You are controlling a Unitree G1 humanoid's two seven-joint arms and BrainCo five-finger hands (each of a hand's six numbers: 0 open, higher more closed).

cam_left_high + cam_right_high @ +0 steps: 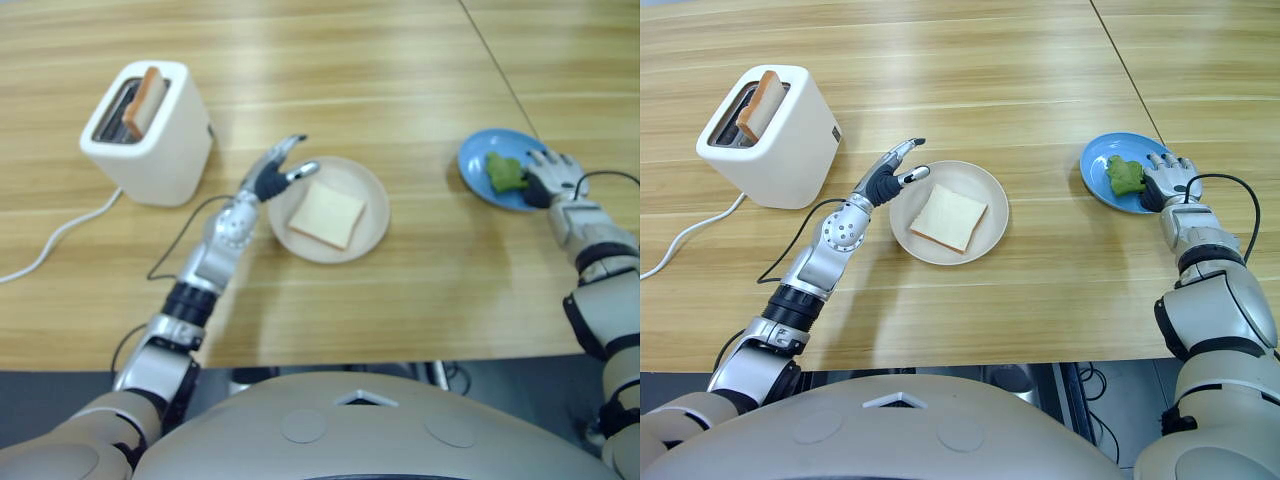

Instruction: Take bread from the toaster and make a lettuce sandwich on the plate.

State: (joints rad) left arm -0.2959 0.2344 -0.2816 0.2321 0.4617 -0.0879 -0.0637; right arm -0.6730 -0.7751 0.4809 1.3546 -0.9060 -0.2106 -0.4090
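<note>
Our left hand [276,172] hangs over the left rim of the beige plate [372,230], fingers stretched out and spread, holding nothing. Just to its right, one slice of bread [327,214] lies flat on that plate, close to the hand but not touching it. Well off to the hand's left and a little farther away, the white toaster [155,150] stands on the wooden table [400,80]. A second slice [148,98] sticks up from its slot — we see only the top part, the rest being sunk inside. The toaster's cord [55,240] is cut off by the left edge of the view.

Our right hand [1172,178] rests at the right edge of the blue plate [1102,158] and covers that stretch of the rim. The lettuce [1126,176] lies on the blue plate, right against this hand on its left side — the contact itself is hidden, so we cannot tell whether the hand has hold of it or merely touches it.
</note>
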